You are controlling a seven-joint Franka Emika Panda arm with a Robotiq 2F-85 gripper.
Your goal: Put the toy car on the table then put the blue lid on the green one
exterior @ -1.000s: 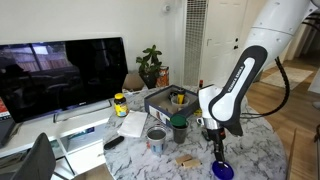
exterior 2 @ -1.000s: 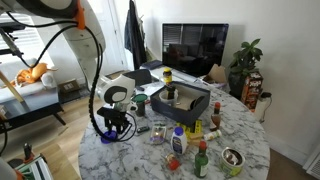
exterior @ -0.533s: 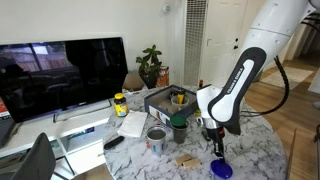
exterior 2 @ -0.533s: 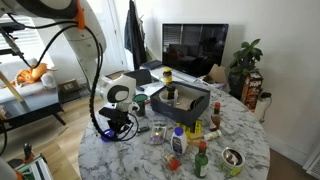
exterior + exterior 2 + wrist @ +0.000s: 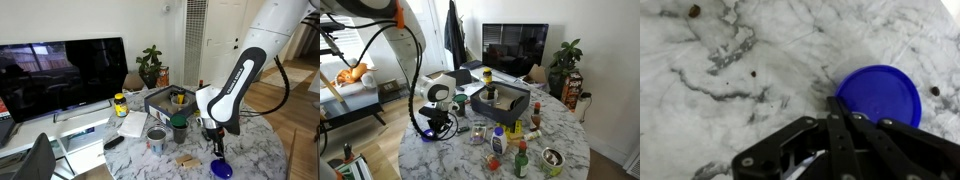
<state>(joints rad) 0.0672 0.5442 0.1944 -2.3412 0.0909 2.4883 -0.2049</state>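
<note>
The blue lid [image 5: 880, 93] lies flat on the marble table [image 5: 710, 60], bare on top. It also shows in both exterior views [image 5: 222, 171] [image 5: 427, 138]. My gripper [image 5: 840, 106] hangs just above the table beside the lid's edge, its dark fingers pressed together. Both exterior views show it low over the table [image 5: 214, 143] [image 5: 437, 127]. I see nothing between the fingertips. The toy car is not visible in any view. The green lid [image 5: 178, 127] stands further in on the table, next to a silver can [image 5: 156, 138].
A dark tray [image 5: 498, 100] with items sits mid-table. Bottles and jars [image 5: 516, 150] crowd one side. A yellow-lidded jar [image 5: 120, 104] and papers [image 5: 132, 124] lie near the TV side. The table edge [image 5: 250, 172] is close to the blue lid.
The gripper has shifted slightly sideways near the blue lid; the lid has also shifted slightly; other objects have not moved.
</note>
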